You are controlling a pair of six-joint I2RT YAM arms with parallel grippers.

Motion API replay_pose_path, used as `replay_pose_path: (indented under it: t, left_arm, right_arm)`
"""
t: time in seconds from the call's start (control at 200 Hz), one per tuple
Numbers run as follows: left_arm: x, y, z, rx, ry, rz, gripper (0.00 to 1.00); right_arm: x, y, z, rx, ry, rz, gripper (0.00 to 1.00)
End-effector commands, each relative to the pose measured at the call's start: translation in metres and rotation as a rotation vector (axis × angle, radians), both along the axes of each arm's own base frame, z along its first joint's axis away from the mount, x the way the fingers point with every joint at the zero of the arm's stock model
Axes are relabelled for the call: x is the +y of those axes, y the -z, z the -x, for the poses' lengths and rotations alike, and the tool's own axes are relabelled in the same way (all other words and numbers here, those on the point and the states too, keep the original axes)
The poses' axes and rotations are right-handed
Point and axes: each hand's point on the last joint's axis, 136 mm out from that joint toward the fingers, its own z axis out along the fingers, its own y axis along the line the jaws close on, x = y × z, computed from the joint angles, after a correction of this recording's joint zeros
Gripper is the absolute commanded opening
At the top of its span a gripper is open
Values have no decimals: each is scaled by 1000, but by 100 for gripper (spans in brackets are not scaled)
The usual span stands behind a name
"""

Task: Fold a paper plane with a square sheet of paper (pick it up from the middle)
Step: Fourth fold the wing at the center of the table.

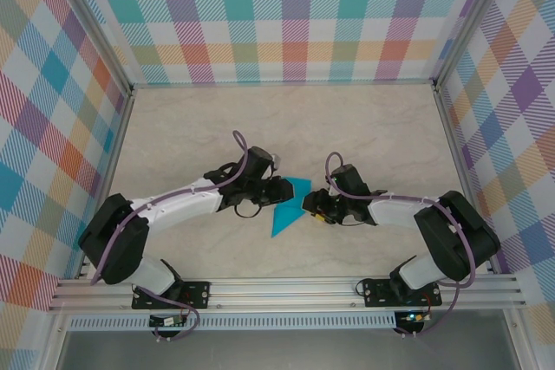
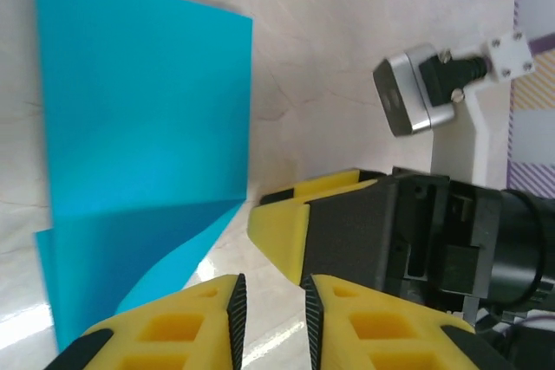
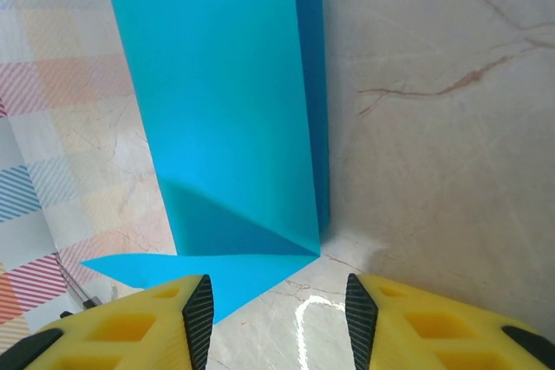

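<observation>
The square sheet of paper (image 1: 286,214) lies partly folded mid-surface, nearer the near edge, and the left claw (image 2: 270,305) hides part of it. That claw is narrowly parted and gripping nothing. The right claw (image 3: 273,301) is released wider, with a paper tip vanishing behind one finger.

Robot lab test cell: marble-look bench (image 1: 217,127) boxed by plaid backdrop walls (image 1: 286,15), aluminium frame rail (image 1: 286,288) along near edge, arm bases (image 1: 172,294) bolted on.

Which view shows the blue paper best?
The right wrist view: the paper is large and sharp, folds clear. In the left wrist view the paper is slightly blurred; from the top the paper looks small.
</observation>
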Motion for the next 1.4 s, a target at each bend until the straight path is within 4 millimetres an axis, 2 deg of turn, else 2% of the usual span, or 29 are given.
replay_pose_path:
  t: [0.0, 0.18, 0.33, 0.48, 0.76, 1.14, 1.395]
  left_arm:
    - [-18, 11, 8, 65, 84, 42, 24]
    - [2, 49, 2, 100, 32, -133, 19]
    - [16, 63, -1, 89, -13, -209, 19]
    - [21, 72, 0, 96, -25, -227, 18]
    - [22, 73, 1, 92, -27, -225, 18]
    - [25, 62, 3, 54, -26, -199, 21]
    - [30, 57, 9, 43, -39, -179, 23]
  right_arm:
    - [7, -10, -9, -20, 9, -19, 47]
    - [8, -12, -9, -20, 9, -21, 48]
    - [12, -12, -9, -17, 0, -22, 49]
    - [19, -13, -10, -17, -17, -36, 49]
    - [38, -20, -21, -36, -45, -111, 48]
    - [41, -6, -40, -42, -80, -43, 46]
    - [40, -9, -50, -47, -115, -46, 45]
